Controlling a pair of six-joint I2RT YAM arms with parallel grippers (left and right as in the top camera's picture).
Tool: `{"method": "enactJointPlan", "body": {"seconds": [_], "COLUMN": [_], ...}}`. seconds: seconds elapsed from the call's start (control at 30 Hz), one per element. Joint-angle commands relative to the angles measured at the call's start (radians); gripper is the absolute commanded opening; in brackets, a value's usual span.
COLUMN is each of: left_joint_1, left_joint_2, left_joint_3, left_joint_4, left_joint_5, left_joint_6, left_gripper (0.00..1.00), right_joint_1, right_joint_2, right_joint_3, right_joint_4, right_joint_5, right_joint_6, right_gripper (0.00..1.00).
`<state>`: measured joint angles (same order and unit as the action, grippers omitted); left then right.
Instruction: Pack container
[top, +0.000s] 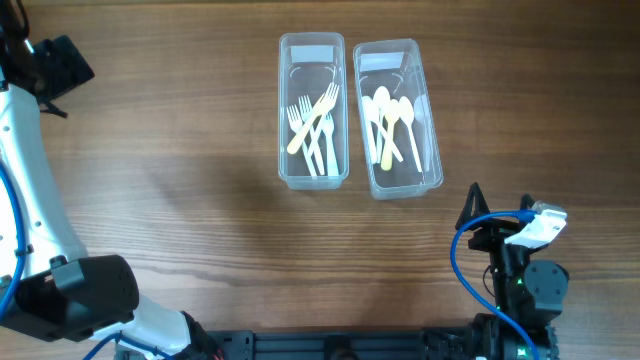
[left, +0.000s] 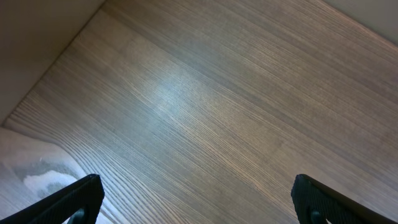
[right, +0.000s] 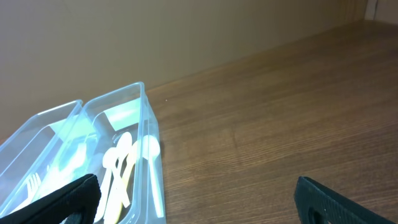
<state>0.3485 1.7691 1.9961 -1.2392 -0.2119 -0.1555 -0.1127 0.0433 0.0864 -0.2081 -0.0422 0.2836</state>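
While left gripper (left: 199, 204) and right gripper (right: 202, 208) stand spread and empty, the right is nearer the spoon container (top: 405, 190), ahead-left of it. Container's long axis points away from the robot.

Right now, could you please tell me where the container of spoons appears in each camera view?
Overhead: the spoon container sits upper right of centre.
Left wrist: not in it, mostly table wood.
Right wrist: spoon container at lower left.
Shared landmark: the fork container, just left of it in both those views.
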Motion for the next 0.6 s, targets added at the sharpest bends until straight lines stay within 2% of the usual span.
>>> {"method": "enactJointPlan", "body": {"seconds": [0.0, 0.13, 0.23, 0.3, 0.37, 0.43, 0.47, 0.5, 0.57], "left_joint_1": [-0.023, -0.106, -0.162, -0.198, -0.221, -0.240, -0.246, -0.259, -0.274], "left_joint_2": [-0.059, -0.195, -0.317, -0.418, -0.522, -0.647, -0.685, -0.778, -0.902], "left_joint_3": [-0.002, -0.003, -0.077, -0.200, -0.375, -0.624, -0.698, -0.864, -1.047], "left_joint_4": [0.000, -0.013, 0.052, 0.209, 0.449, 0.742, 0.812, 0.938, 1.027], "left_joint_5": [0.006, -0.004, 0.010, 0.058, 0.097, 0.119, 0.118, 0.119, 0.119], "left_joint_6": [-0.013, -0.009, -0.011, -0.011, -0.011, -0.012, -0.013, -0.013, -0.013], "left_gripper": [1.00, 1.00, 1.00, 1.00, 1.00, 1.00, 1.00, 1.00, 1.00], "right_joint_1": [-0.002, -0.002, -0.002, -0.002, -0.002, -0.002, -0.002, -0.002, -0.002], "right_joint_2": [-0.014, -0.014, -0.014, -0.014, -0.014, -0.014, -0.014, -0.014, -0.014], "right_joint_3": [-0.001, -0.001, -0.001, -0.001, -0.001, -0.001, -0.001, -0.001, -0.001], "right_joint_4": [0.006, 0.006, 0.006, 0.006, 0.006, 0.006, 0.006, 0.006, 0.006], "right_joint_5": [-0.004, -0.004, -0.004, -0.004, -0.004, -0.004, -0.004, -0.004, -0.004], "right_joint_6": [-0.003, -0.002, -0.003, -0.003, -0.002, -0.003, -0.002, -0.002, -0.003], "right_gripper": [1.00, 1.00, 1.00, 1.00, 1.00, 1.00, 1.00, 1.00, 1.00]}}
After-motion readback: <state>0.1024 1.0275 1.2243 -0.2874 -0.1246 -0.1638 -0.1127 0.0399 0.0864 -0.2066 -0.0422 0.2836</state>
